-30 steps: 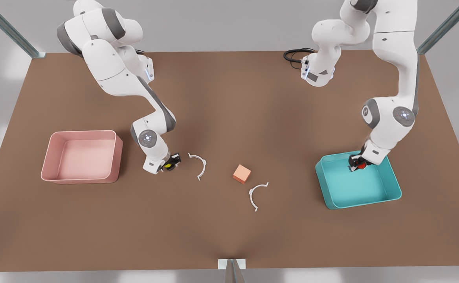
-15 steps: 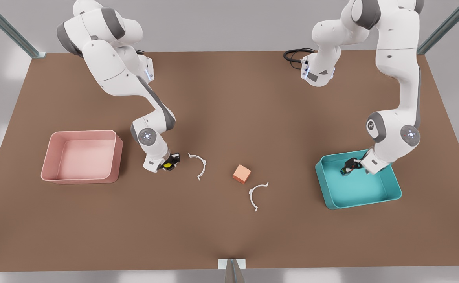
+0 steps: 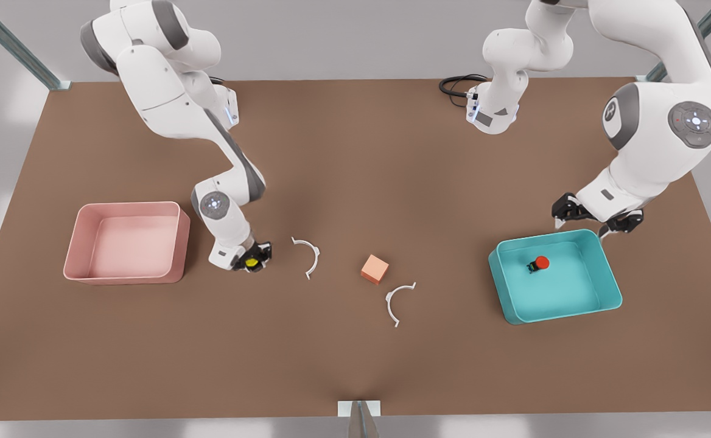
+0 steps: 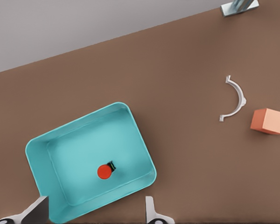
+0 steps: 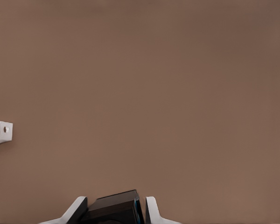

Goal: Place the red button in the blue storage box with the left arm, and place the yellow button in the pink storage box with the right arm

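The red button (image 3: 541, 262) lies free on the floor of the blue storage box (image 3: 574, 311) at the front view's right. My left gripper (image 3: 591, 220) hangs open above the box's far rim. Its wrist view looks down on the red button (image 4: 104, 171) inside the blue storage box (image 4: 84, 119), between the spread fingertips (image 4: 150, 209). At the front view's left my right gripper (image 3: 251, 261) is shut on the yellow button (image 3: 250, 262), low over the table just right of the pink storage box (image 3: 127, 205). The yellow button's black base (image 5: 113, 210) sits between the right gripper's fingers (image 5: 151, 210).
An orange cube (image 3: 374, 269) sits mid-table between two white curved brackets (image 3: 310, 255) (image 3: 397, 301). A black cable (image 3: 456, 85) lies at the table's far edge. The left wrist view also shows the cube (image 4: 269, 121) and one bracket (image 4: 235, 99).
My left gripper let go of the red button, opened and rose out of the blue box toward its far side. My right gripper shifted slightly toward the pink box with the yellow button.
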Robot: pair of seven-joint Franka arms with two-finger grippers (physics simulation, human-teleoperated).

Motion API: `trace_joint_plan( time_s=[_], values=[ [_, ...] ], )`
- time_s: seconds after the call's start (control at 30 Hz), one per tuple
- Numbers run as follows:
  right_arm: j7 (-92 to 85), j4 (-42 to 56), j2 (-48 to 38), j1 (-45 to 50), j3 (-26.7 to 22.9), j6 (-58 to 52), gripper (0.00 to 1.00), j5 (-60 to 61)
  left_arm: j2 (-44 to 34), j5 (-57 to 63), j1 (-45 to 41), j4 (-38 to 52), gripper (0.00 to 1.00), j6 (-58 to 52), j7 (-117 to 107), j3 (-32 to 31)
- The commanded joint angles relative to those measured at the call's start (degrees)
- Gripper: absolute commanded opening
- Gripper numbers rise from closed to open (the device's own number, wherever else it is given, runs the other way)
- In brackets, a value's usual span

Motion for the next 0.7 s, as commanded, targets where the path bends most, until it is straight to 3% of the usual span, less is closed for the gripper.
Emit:
trace_joint_plan(
  time_s=[0.0,0.1,0.17,0.27,0.4,0.43,0.47,0.53,0.67],
  values=[
    [-4.3,0.1,-1.6,-1.4,0.0,-1.3,0.50,-0.3,0.0,0.4,-0.1,0.0,1.00,-4.7,-5.5,0.0],
    [-6.4,-0.5,-6.6,-6.5,2.5,-5.3,0.49,-0.3,0.1,0.4,-0.1,0.0,1.00,-4.7,-5.5,0.0],
    [-8.0,-1.3,-14.2,-8.2,2.5,-13.9,0.49,-0.2,0.1,0.4,-0.1,0.0,1.00,-4.7,-5.5,0.0],
    [-11.5,-6.1,-19.9,-13.7,2.9,-15.4,0.49,-0.2,0.1,0.4,0.0,0.1,1.00,-4.7,-5.5,0.0],
    [-19.6,-10.3,-24.1,-29.7,11.4,-15.4,0.49,0.2,0.1,0.5,0.0,0.1,1.00,-4.6,-5.3,0.1],
    [-21.6,-10.3,-23.2,-37.7,17.4,-15.4,0.49,0.2,0.0,0.5,0.0,0.1,1.00,-4.7,-5.4,0.1],
    [-22.0,-10.9,-23.1,-40.8,19.1,-15.4,0.49,0.2,0.0,0.5,0.0,0.1,1.00,-4.7,-5.5,0.1],
    [-26.1,-12.4,-22.9,-43.5,18.7,-15.5,0.49,1.1,0.0,0.5,0.0,0.1,1.00,-4.7,-5.6,0.1],
    [-34.2,-12.9,-19.2,-44.0,12.6,-15.5,0.50,3.1,0.0,0.4,-0.8,0.1,1.00,-5.6,-5.7,0.0]
  ],
)
